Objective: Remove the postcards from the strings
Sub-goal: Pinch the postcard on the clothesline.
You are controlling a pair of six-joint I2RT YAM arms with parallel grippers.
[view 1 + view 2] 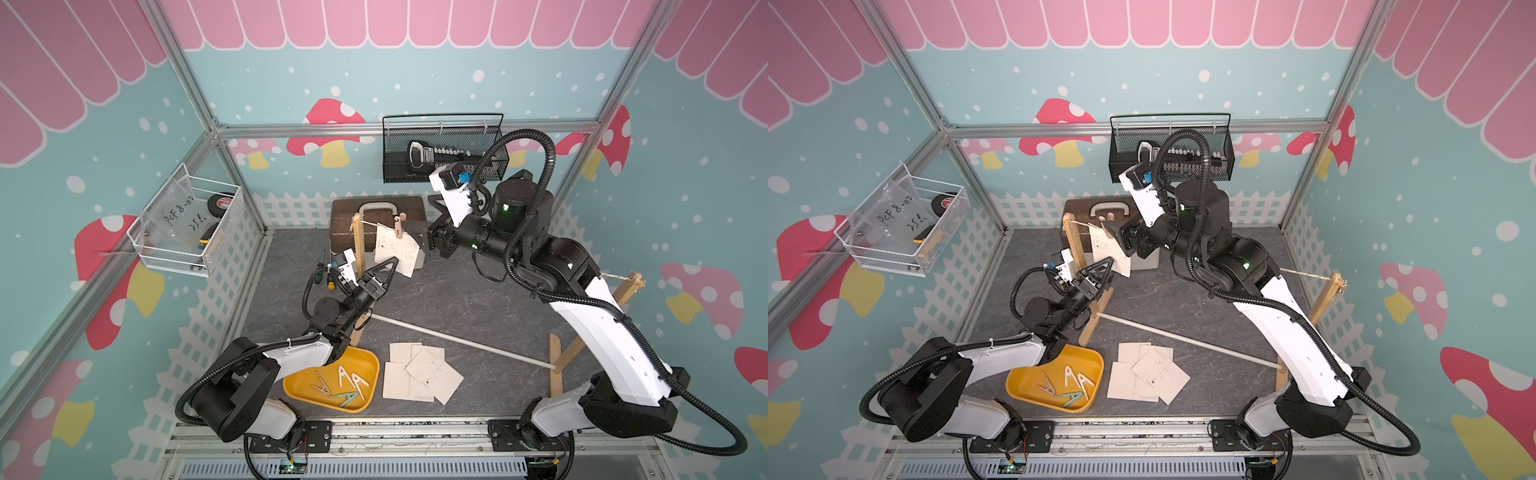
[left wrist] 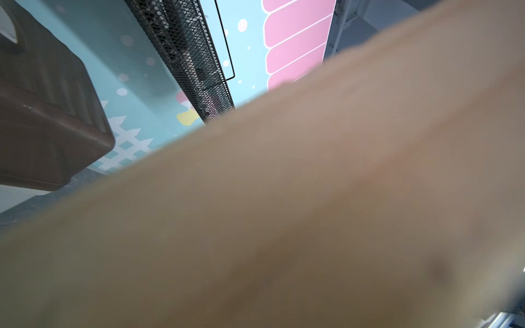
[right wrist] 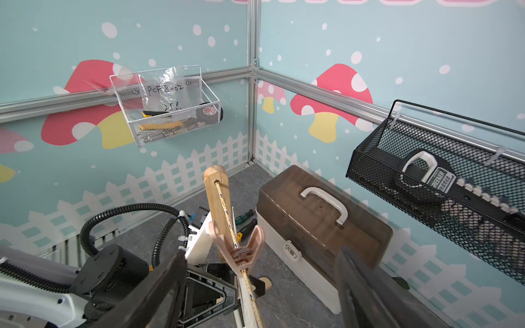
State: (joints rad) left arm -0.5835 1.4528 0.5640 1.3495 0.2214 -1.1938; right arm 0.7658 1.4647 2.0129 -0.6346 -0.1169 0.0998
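One postcard (image 1: 395, 249) hangs from the string (image 1: 370, 223) on a pink peg (image 1: 400, 226), close to the left wooden post (image 1: 358, 245). My left gripper (image 1: 392, 266) is open at the card's lower edge, which shows between its fingers (image 3: 210, 284) in the right wrist view. A blurred tan surface fills most of the left wrist view. My right gripper (image 3: 261, 251) is open, level with the peg (image 3: 238, 247), its fingers well apart on either side and touching nothing. Several postcards (image 1: 419, 374) lie loose on the table.
A yellow tray (image 1: 361, 361) with several pegs sits by the left arm. A brown-lidded toolbox (image 3: 312, 215) stands behind the left post. A white rod (image 1: 457, 340) joins the posts' feet. The right post (image 1: 623, 291) stands under my right arm. Screwdrivers (image 1: 322, 274) lie at the left.
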